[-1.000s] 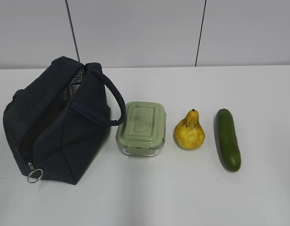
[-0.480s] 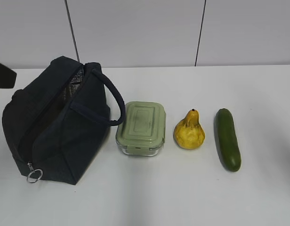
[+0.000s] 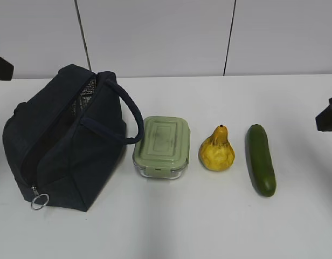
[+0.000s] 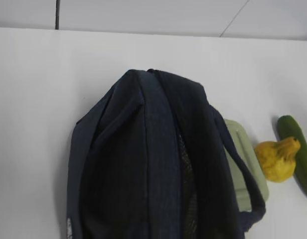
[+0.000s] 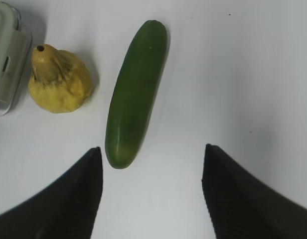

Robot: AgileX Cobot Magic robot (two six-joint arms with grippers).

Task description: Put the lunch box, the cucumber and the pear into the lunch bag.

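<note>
The navy lunch bag [image 3: 63, 140] lies at the left with its top zipper open and its ring pull [image 3: 39, 201] at the front. It fills the left wrist view [image 4: 158, 164]. To its right stand the sage-lidded lunch box [image 3: 161, 147], the yellow pear [image 3: 217, 151] and the dark green cucumber [image 3: 261, 159]. My right gripper [image 5: 151, 154] is open above the table, well to the right of the cucumber, and shows as a dark shape at the right edge [image 3: 329, 116]. A dark part of the left arm [image 3: 0, 67] shows at the left edge; its jaws are hidden.
The white table [image 3: 171, 226] runs back to a pale panelled wall [image 3: 155, 32]. The pear [image 5: 59, 82] and a corner of the lunch box [image 5: 6, 55] lie left of the cucumber in the right wrist view.
A dark part of the left arm has come in at the left edge. The right gripper has come into view at the right edge. The objects have not moved.
</note>
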